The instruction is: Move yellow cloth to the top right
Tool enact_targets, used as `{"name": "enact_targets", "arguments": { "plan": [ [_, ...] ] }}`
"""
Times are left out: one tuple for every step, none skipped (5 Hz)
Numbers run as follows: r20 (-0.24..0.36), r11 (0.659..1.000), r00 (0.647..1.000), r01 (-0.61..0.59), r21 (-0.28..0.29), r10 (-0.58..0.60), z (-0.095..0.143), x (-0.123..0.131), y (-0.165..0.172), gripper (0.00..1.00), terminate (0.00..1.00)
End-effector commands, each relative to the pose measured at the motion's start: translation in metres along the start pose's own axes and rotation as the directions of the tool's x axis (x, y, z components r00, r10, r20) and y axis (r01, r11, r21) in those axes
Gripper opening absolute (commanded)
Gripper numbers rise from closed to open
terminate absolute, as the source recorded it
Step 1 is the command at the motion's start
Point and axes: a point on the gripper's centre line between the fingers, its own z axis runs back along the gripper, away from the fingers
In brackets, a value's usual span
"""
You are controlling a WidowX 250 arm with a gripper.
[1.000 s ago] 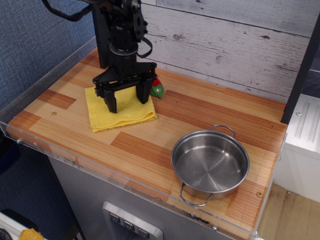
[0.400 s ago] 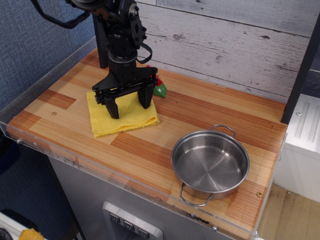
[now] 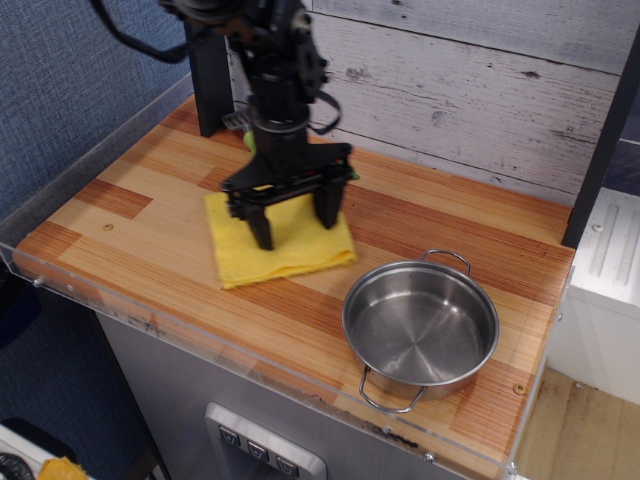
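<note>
The yellow cloth lies flat on the wooden tabletop, left of centre. My black gripper stands upright over it. Its two fingers are spread wide, and their tips press down on the cloth's upper half. Nothing is pinched between them. The cloth's right corner lies a short way from the rim of the steel pot.
The empty steel pot with two handles stands at the front right. A small green object peeks out behind the gripper's right side, mostly hidden. A black post stands at the back left. A clear plastic rim edges the table's front and left.
The gripper has moved to the right, and the yellow cloth has slid right with it under the fingertips. The finger spread is unchanged. The pot has not moved.
</note>
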Motion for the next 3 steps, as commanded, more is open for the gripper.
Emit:
{"name": "enact_targets", "arguments": {
  "plan": [
    [0.039, 0.996, 0.997, 0.069, -0.057, -0.067, 0.012, -0.014, -0.022, 1.0, 0.0],
    [0.021, 0.994, 0.996, 0.092, -0.063, -0.091, 0.007, -0.026, -0.032, 1.0, 0.0],
    [0.011, 0.991, 0.994, 0.106, -0.085, -0.106, 0.003, -0.034, -0.051, 1.0, 0.0]
  ]
}}
